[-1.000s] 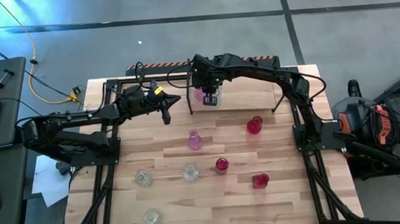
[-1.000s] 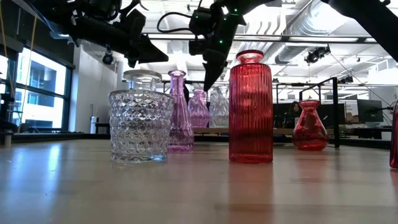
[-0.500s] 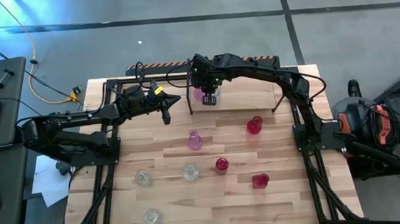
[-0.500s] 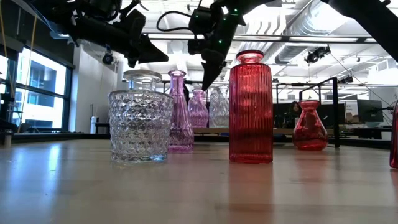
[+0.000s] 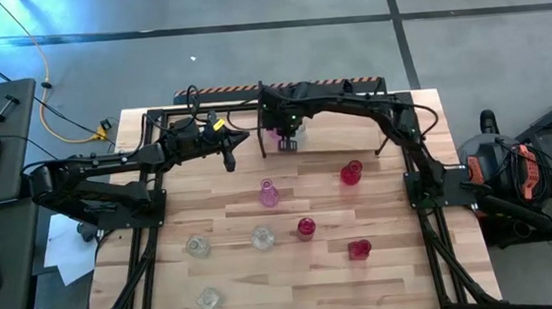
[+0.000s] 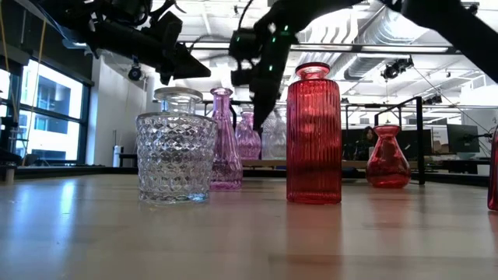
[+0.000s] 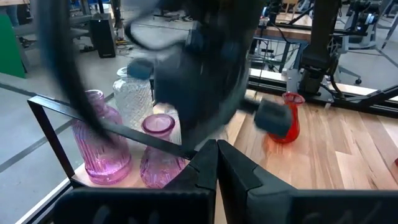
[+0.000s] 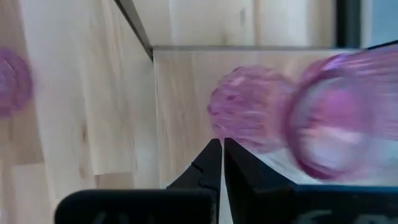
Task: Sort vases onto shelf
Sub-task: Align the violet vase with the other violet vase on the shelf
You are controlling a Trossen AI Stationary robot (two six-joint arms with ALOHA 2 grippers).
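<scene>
the scene is evenly lit from overhead ceiling lights (image 6: 393, 70). heavy motion blur is seen in both wrist views; distant background is softened in the low view.

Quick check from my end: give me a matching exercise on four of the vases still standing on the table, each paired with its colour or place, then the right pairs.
Things:
1. Cut-glass jar
2. Tall ribbed vase
3. Slim-necked vase
4. Round-bellied vase

Descriptions:
A. Red, straight-sided, tallest in the low view
B. Clear, nearest the low camera on the picture's left
C. Red, squat, farther back on the picture's right
D. Pale pink, just behind the clear jar

Pairs: 1-B, 2-A, 3-D, 4-C
</scene>
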